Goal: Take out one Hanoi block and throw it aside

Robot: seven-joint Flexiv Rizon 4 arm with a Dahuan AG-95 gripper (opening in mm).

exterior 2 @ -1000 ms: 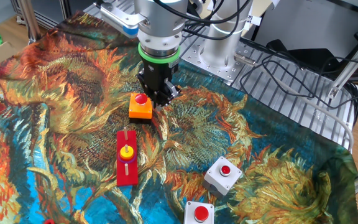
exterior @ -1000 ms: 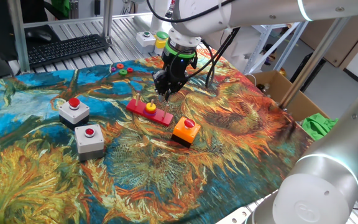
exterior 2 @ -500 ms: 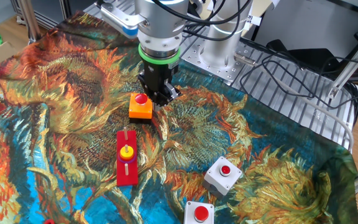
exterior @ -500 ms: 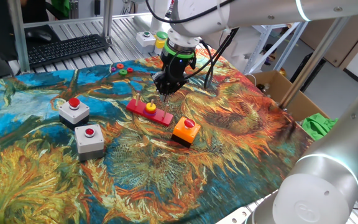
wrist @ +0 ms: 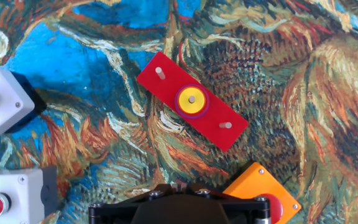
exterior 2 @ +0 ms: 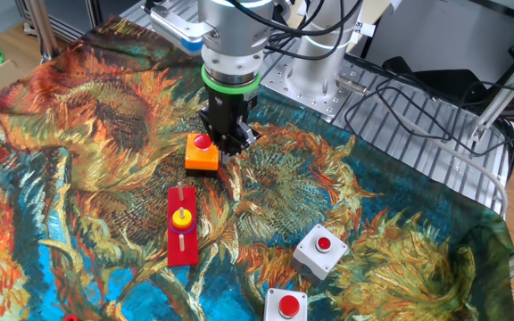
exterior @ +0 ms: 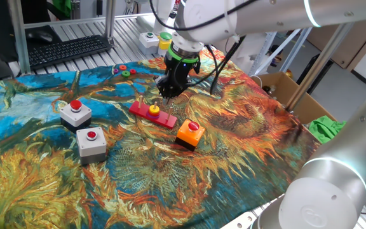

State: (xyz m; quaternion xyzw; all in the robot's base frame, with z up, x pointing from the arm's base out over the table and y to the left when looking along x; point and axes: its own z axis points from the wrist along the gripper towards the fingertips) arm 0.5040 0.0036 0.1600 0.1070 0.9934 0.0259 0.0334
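Note:
The Hanoi block, a small yellow ring (exterior: 154,109), sits on the middle peg of the flat red base (exterior: 167,119), on top of a purple ring. It also shows in the other fixed view (exterior 2: 182,217) and in the hand view (wrist: 191,100). My gripper (exterior: 168,93) hangs above the cloth just in front of the base, on the side of the button boxes, apart from the block. In the other fixed view the gripper (exterior 2: 225,145) is beside the orange button box. Its fingers look closed together and empty.
An orange button box (exterior: 189,134) stands in front of the base. Two grey button boxes (exterior: 75,113) (exterior: 91,143) stand to the left. Small red and green rings (exterior: 123,70) lie at the back. A keyboard (exterior: 68,49) and a cardboard box (exterior: 283,86) lie off the cloth.
My gripper has shifted slightly, a little down. The block and base have not moved.

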